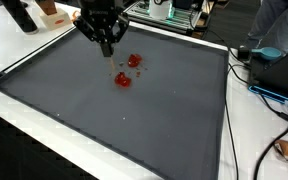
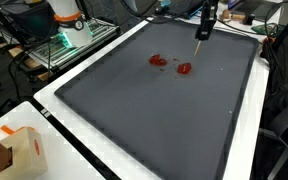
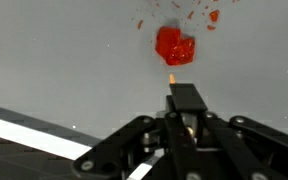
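My gripper (image 1: 106,42) hangs over the far part of a dark grey mat (image 1: 114,120), which also shows in the other exterior view (image 2: 154,120). It is shut on a thin light wooden tool with an orange tip (image 3: 171,73); the tool shows as a slim stick pointing down (image 2: 198,33). Two red blobs lie on the mat (image 1: 134,61) (image 1: 123,80), also visible in the other exterior view (image 2: 158,60) (image 2: 185,68). In the wrist view the tip sits just short of one red blob (image 3: 174,47), with small red specks (image 3: 189,14) beyond it.
The mat lies on a white table (image 1: 24,55). A cardboard box (image 2: 14,150) stands at one corner. Cables (image 1: 269,95) and a blue device (image 1: 284,70) lie beside the mat. A person in blue (image 1: 279,25) stands at the back. A rack of equipment (image 2: 69,35) is nearby.
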`<state>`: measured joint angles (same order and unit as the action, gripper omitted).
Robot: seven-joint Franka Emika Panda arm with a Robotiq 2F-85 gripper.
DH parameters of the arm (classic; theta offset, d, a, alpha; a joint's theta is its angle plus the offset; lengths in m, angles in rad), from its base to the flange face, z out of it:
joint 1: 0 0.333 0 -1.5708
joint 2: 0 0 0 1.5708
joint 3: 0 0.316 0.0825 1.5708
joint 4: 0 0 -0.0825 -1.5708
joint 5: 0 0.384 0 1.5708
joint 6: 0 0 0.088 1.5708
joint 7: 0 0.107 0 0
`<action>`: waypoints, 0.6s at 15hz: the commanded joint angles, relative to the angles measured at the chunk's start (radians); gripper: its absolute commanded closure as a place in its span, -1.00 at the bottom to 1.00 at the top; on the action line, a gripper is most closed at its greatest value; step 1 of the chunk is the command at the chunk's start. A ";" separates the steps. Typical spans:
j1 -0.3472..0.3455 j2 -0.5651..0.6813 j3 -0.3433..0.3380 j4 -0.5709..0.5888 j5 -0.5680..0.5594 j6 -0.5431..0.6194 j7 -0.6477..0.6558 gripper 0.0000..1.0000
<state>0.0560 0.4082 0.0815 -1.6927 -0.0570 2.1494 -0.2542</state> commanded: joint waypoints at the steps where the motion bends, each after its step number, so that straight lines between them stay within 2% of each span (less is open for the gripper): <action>1: -0.009 -0.056 0.009 -0.001 0.031 -0.064 0.003 0.94; 9: -0.004 -0.082 0.006 0.042 0.063 -0.179 0.015 0.94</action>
<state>0.0561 0.3335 0.0829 -1.6578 -0.0118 2.0111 -0.2518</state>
